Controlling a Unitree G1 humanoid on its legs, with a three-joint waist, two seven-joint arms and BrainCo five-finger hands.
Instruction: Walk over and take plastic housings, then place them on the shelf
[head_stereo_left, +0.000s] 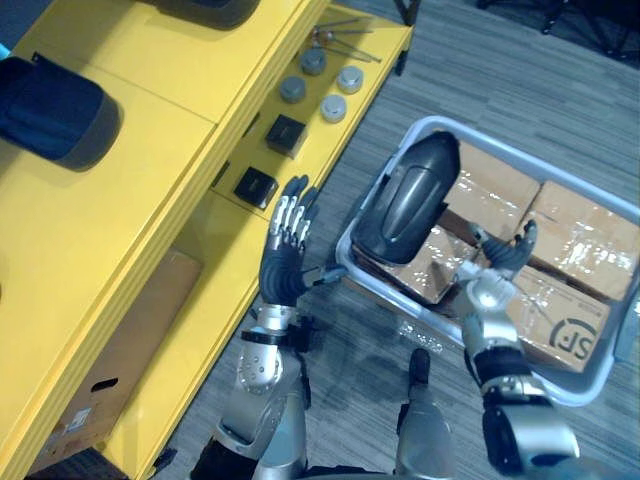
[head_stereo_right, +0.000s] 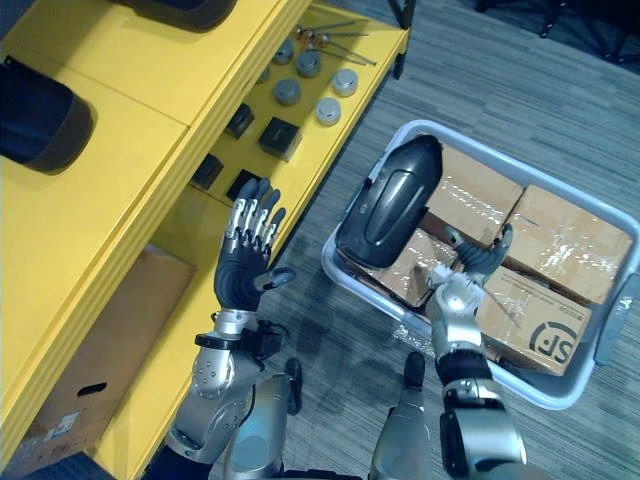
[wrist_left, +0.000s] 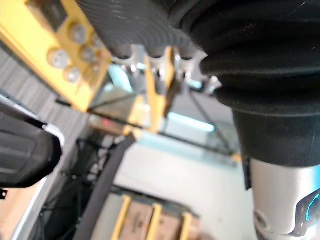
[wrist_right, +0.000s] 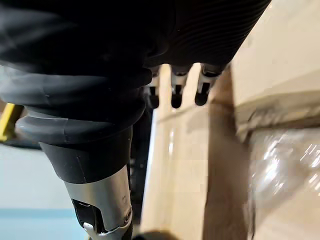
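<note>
Dark plastic housing (head_stereo_left: 408, 198), long axis along grey bin's (head_stereo_left: 400, 300) left wall

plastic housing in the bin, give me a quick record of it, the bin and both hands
housing: dark plastic housing lying on cardboard boxes at the bin's shelf-side end
bin: pale grey bin on the floor beside the yellow shelf
left hand: open, raised between shelf and bin, empty
right hand: open, over the boxes beside the housing, not gripping it
shelf top: similar dark housing already there
</note>
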